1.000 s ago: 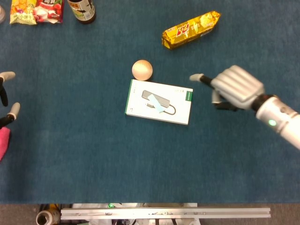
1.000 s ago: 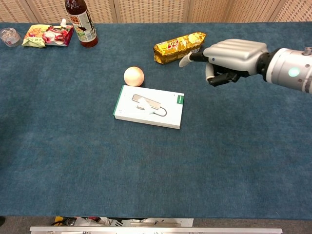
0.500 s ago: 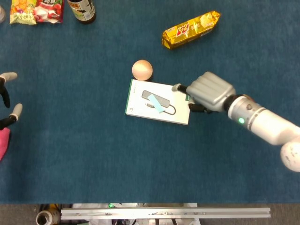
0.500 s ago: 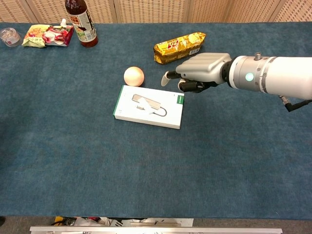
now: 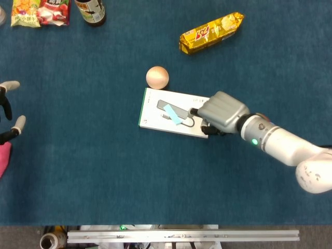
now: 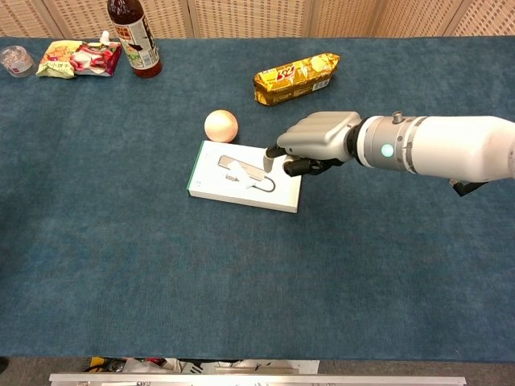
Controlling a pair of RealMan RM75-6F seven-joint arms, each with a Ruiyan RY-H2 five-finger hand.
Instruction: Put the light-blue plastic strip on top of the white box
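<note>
The white box (image 5: 153, 118) (image 6: 216, 184) lies flat in the middle of the blue table. The light-blue plastic strip (image 5: 171, 114) (image 6: 236, 170) rests on top of it, slanted, left of centre. My right hand (image 5: 220, 111) (image 6: 318, 138) hovers over the box's right end with its fingers curled in and nothing in them; its thumb tip points down at the box top, right of the strip. My left hand (image 5: 8, 111) shows only at the left edge of the head view, fingers apart and holding nothing.
A tan ball (image 5: 157, 77) (image 6: 220, 125) sits just behind the box. A yellow snack pack (image 5: 211, 32) (image 6: 296, 76) lies further back on the right. A bottle (image 5: 91, 10) (image 6: 133, 40) and a snack bag (image 5: 40, 13) (image 6: 79, 58) stand at the back left. Something pink (image 5: 3, 155) lies by my left hand.
My right hand has moved left and down from beside the box to over its right end. The strip, box and left hand have stayed put.
</note>
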